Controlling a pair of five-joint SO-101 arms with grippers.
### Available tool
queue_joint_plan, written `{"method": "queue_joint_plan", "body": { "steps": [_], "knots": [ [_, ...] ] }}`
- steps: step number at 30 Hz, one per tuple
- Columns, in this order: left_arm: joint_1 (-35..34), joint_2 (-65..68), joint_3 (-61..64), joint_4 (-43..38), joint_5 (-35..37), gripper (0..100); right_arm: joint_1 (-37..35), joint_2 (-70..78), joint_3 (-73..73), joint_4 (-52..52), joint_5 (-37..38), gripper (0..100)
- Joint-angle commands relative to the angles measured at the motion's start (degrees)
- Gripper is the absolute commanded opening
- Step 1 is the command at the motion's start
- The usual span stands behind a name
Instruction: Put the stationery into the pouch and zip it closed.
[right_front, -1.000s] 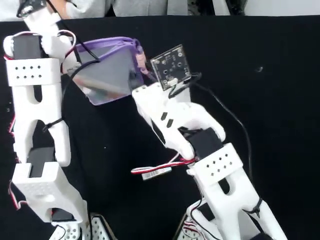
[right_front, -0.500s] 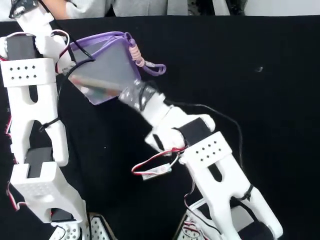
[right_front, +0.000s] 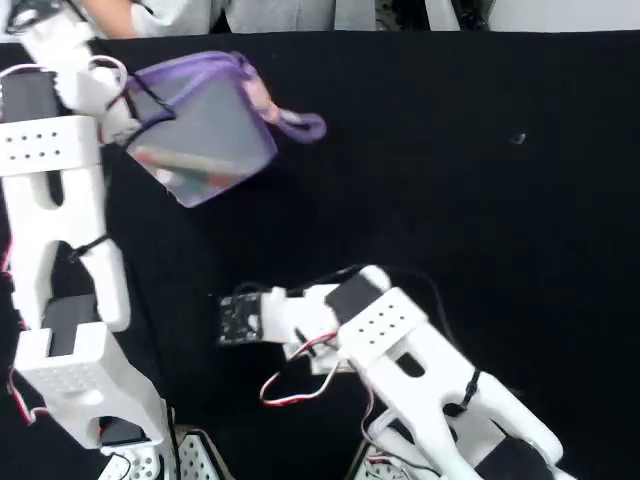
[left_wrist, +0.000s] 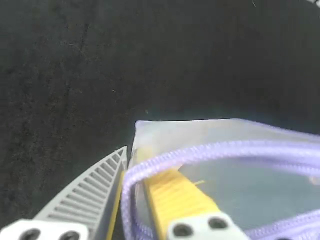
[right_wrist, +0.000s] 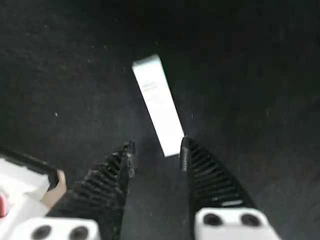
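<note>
The right gripper (right_wrist: 157, 145) is hanging low over the black table (right_wrist: 60, 65). Its two dark ribbed fingers are spread apart and it is holding nothing. A white block (right_wrist: 157, 102) is lying flat on the table, with one end poking in between the fingertips. The block is long and thin, with straight sides, and it looks hard and smooth. I think the gripper is sitting like this so it can close on the two long sides and lift the block.

The left gripper (left_wrist: 135, 162) is pinching the pouch (left_wrist: 240, 175) tight at one corner of its mouth. The grey ribbed finger is pressing from outside, and the yellow finger looks to be just inside the purple zip.

In the high view, the pouch (right_front: 205, 125) is being held up, tilted, at the far left of the table, well apart from the block. It is made of soft see-through plastic with a bumpy purple zip band. A purple loop (right_front: 300, 125) is sticking out from one side. Some coloured things (right_front: 190, 178) are lying in its low corner. The mouth looks open. I think the arm is holding it up because a soft pouch flops shut by itself.
</note>
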Motion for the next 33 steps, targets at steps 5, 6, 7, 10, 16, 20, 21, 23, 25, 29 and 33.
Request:
{"method": "queue_joint_plan", "body": {
  "steps": [5, 6, 7, 10, 16, 20, 21, 23, 25, 29, 33],
  "knots": [
    [-12.5, 3.3, 0.7, -5.9, -4.7, 3, -5.8, 4.0, 3.6, -9.1, 1.2, 14.1],
    [-13.5, 3.3, 0.7, -6.2, -4.9, 3, -6.2, 5.8, 2.9, -9.2, 1.2, 14.1],
    [-14.3, 3.3, 0.7, -6.2, -4.7, 3, -6.3, 7.9, 1.8, -9.2, 1.2, 13.9],
    [-15.0, 3.3, 0.7, -6.9, -4.8, 3, -6.2, 15.5, -2.5, -9.2, 1.2, 13.9],
    [-15.0, 3.3, 0.7, -6.9, -4.8, 3, -6.1, 28.2, -9.3, -9.2, 1.2, 13.8],
    [-15.0, 3.3, 0.7, -6.9, -4.8, 3, -6.2, 29.1, -10.1, -9.2, 1.2, 13.7],
    [-14.9, 3.3, 0.7, -6.9, -4.8, 3, -6.2, 29.1, -10.1, -9.3, 1.2, 13.6],
    [-14.9, 3.3, 0.7, -6.9, -4.8, 3, -6.2, 29.1, -10.2, -9.8, 1.2, 10.3],
    [-14.9, 3.3, 0.7, -6.9, -4.8, 3, -6.2, 29.1, -10.2, -10.8, 1.2, 2.9],
    [-14.5, 3.3, 0.7, -6.9, -4.7, 3, -6.0, 27.3, -10.2, -11.3, 1.0, 2.2],
    [-11.6, 3.3, 0.7, -6.0, -4.7, 3, -2.8, 18.8, -10.2, -10.7, 0.8, 1.1]
  ]
}}
